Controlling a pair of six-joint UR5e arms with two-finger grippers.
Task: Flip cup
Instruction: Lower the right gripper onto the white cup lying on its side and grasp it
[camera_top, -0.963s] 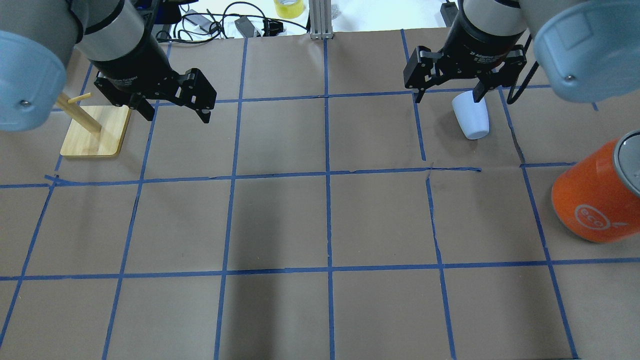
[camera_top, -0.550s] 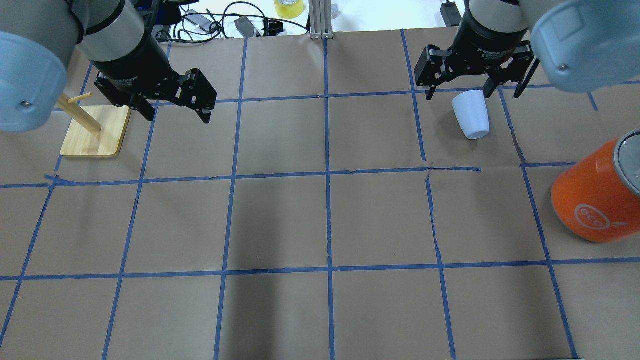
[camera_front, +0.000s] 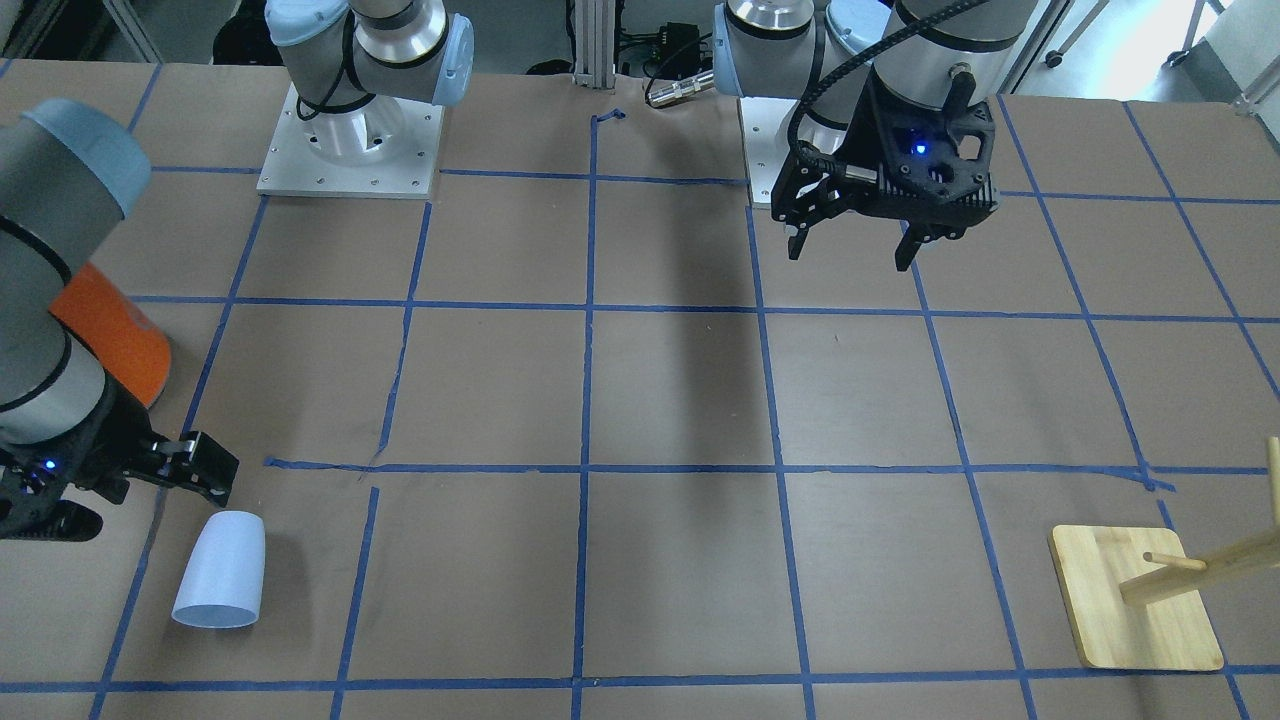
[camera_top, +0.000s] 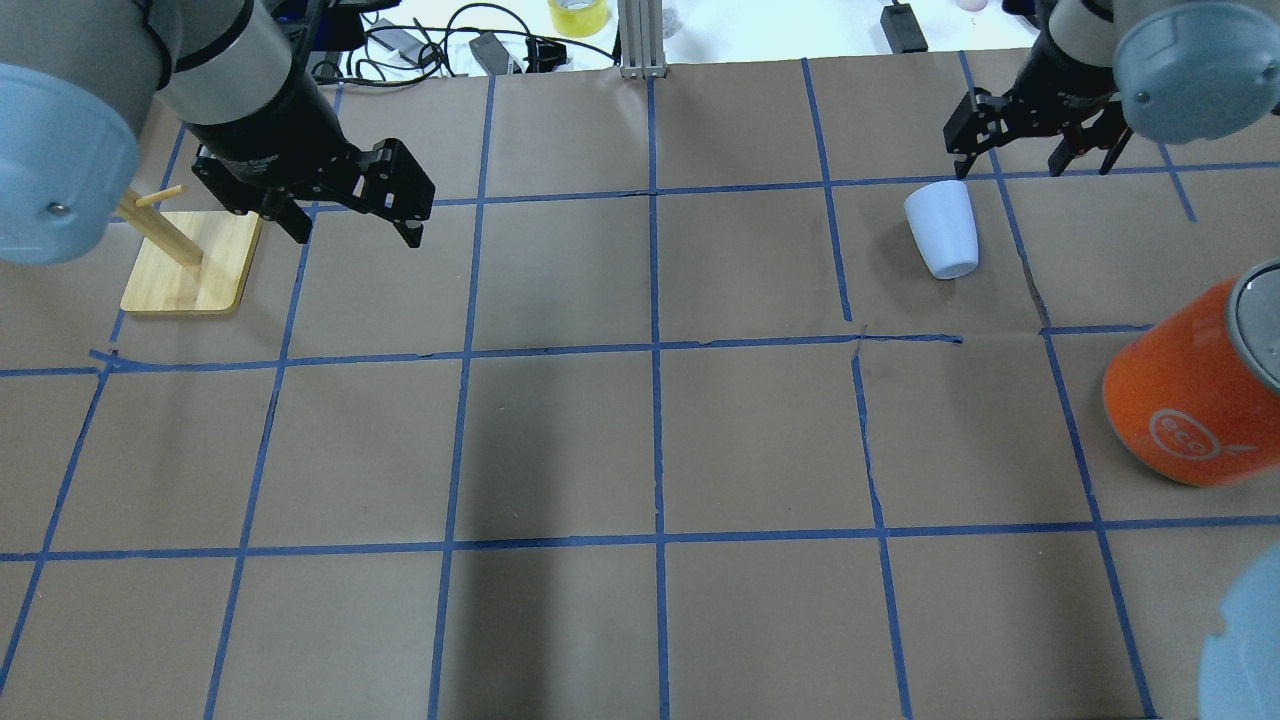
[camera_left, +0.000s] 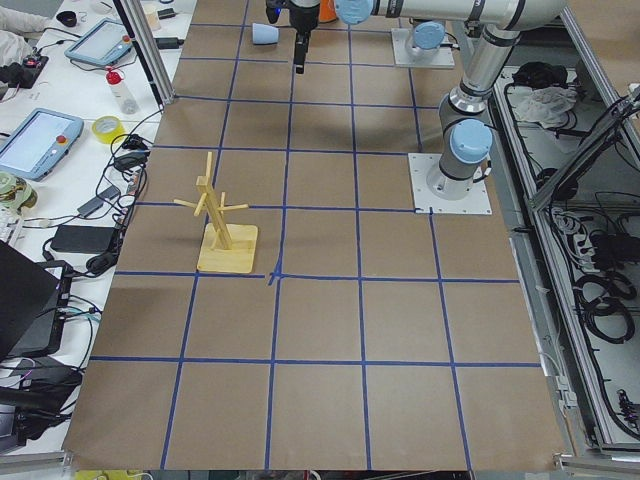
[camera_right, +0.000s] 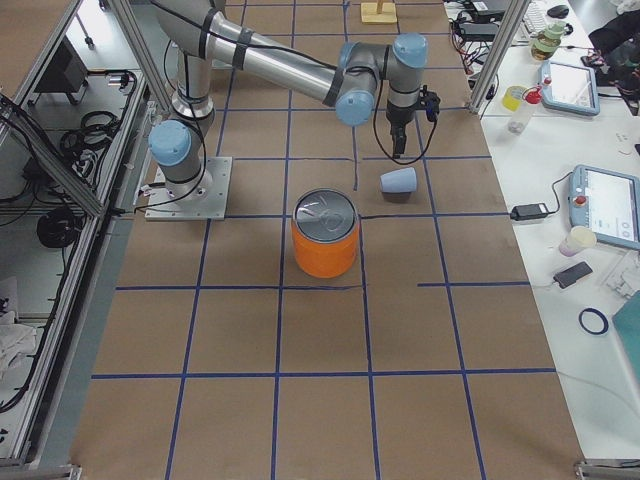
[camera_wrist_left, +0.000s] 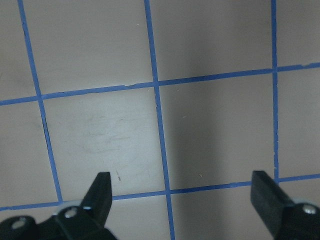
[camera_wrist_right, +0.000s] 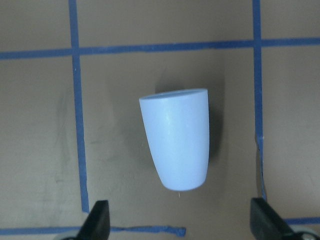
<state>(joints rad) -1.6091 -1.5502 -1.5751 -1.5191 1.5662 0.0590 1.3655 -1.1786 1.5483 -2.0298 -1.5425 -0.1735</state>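
The small, pale blue-white, handleless plastic cup (camera_top: 942, 235) lies on its side on the brown paper tabletop with a blue tape grid (camera_top: 560, 440), inside a grid square near the far edge and towards the right edge. Its wide mouth points to the far edge; its narrower rounded base points to the robot's edge. The right gripper (camera_top: 1030, 165) hangs above the cup, raised clear of it, with no contact. Its jaws are spread wide and hold nothing. In the right wrist view the whole cup (camera_wrist_right: 177, 140) shows ahead of the right gripper (camera_wrist_right: 180, 220), centred between the lines of the two fingertips (camera_wrist_right: 97, 217) and well apart from each. In the right-side view the gripper (camera_right: 400, 150) points straight down over the cup (camera_right: 399, 181). The left gripper (camera_top: 355, 232) is likewise spread and empty, raised over the left half of the tabletop; its wrist view shows only bare paper and tape below it. A large orange can with a silver lid (camera_top: 1190, 400) stands at the right edge, nearer the robot than the cup. A pale wooden stand with pegs (camera_top: 190, 265) stands towards the far left corner.
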